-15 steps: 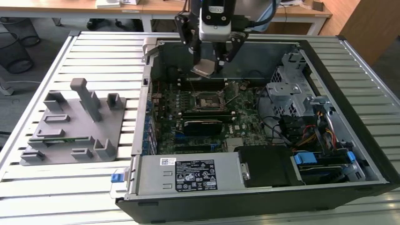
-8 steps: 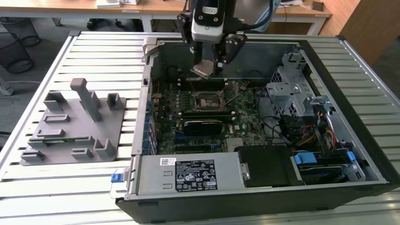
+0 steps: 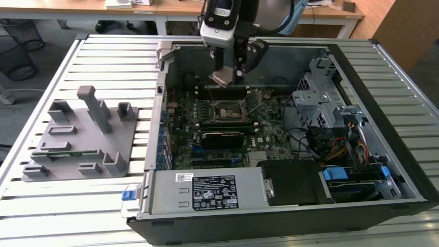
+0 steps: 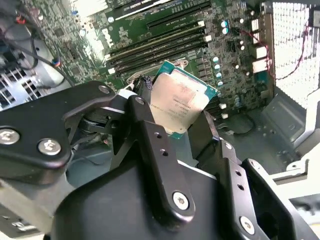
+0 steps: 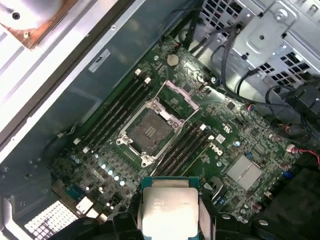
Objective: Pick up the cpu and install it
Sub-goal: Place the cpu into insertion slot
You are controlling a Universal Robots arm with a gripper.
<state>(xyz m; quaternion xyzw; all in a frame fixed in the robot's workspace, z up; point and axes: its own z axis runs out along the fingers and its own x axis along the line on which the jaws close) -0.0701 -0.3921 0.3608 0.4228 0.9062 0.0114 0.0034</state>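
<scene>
Black end effector [image 4: 176, 112], two fingers [image 4: 150, 140] closed onto opposite edges of the cpu [image 4: 181, 100], pinching it; hangs inside the open computer case [image 3: 384, 103], clear of the board

Item list:

- cpu: square chip with a silver-grey metal lid and thin green border. It is held in the air and tilted, above the far part of the motherboard [image 3: 271, 123] in the exterior view. It is apart from the socket and not seated
- CPU socket [image 5: 149, 131]: square metal frame near the middle of the motherboard, with the load plate swung open beside it and the contact field exposed. In the first wrist view it lies in plain view beyond the held cpu
- Memory slots [image 5: 117, 107]: long black rows on both sides of the socket
- Motherboard: green, flat on the floor of the case
- Computer case: dark, lying on its side with the side panel off, resting on the slatted metal tabletop [image 3: 103, 56]
- Power supply [image 3: 205, 193]: grey box with a printed label, at the near edge of the case in the exterior view
- Drive cage [image 3: 319, 95]: bare perforated metal, at the exterior view's right of the motherboard, with cable bundles beside it
- Grey fixture [image 3: 75, 139]: moulded block with upright posts, on the tabletop at the exterior view's left of the case. A narrow green memory stick [image 3: 65, 153] lies in one of its slots
</scene>
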